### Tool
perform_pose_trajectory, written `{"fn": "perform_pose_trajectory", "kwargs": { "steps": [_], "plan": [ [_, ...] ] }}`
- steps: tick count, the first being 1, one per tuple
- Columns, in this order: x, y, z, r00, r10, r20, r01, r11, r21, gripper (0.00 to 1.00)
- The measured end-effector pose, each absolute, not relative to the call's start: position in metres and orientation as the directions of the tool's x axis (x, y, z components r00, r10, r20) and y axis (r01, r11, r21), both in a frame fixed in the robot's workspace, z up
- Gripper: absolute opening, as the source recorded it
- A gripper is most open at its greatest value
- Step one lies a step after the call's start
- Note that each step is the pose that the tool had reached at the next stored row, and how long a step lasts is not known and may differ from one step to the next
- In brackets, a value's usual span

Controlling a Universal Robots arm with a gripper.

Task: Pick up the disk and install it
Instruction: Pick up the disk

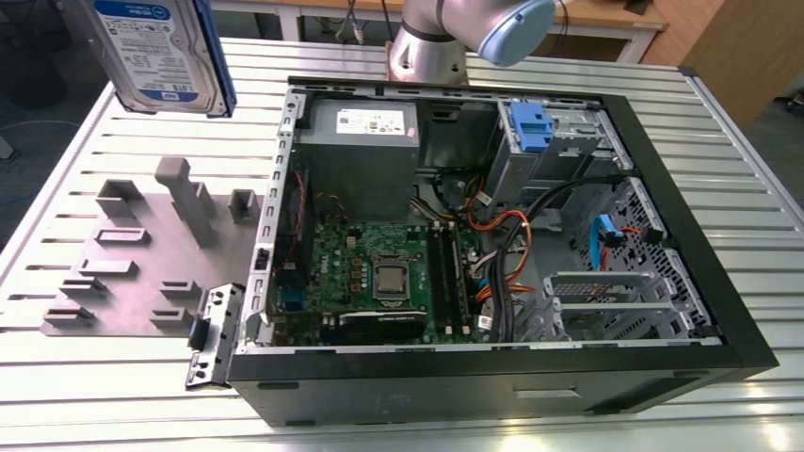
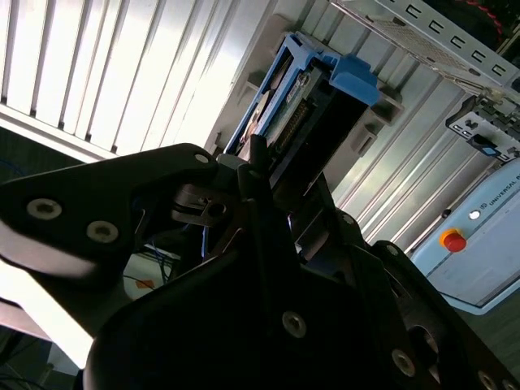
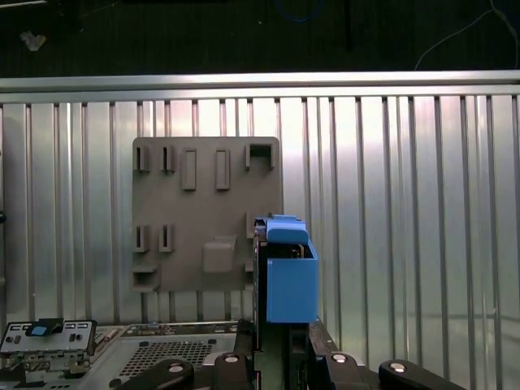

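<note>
At the exterior view's left, the disk (image 1: 164,52) is being held upright in the air over the grey fixture plate (image 1: 138,254), beside the open computer case (image 1: 503,235). In the first wrist view it is being clamped by the downward-pointing gripper (image 3: 284,349).

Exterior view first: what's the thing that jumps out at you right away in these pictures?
The disk in its blue frame hangs in the air at the exterior view's upper left, held by the gripper, jaws closed on it. In the middle sits a big open computer case with a green motherboard inside, and a grey holder plate lies beside it at the exterior view's left.
</note>
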State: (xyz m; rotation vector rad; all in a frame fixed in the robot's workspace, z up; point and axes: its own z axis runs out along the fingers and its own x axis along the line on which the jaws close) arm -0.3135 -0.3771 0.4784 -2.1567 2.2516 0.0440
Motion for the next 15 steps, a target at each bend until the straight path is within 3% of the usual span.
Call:
{"fn": "perform_pose_trajectory", "kwargs": {
  "steps": [15],
  "plan": [
    [-0.298, -0.377, 0.482, -0.043, -0.998, -0.036, -0.999, 0.043, 0.006, 0.35]
  ]
}}
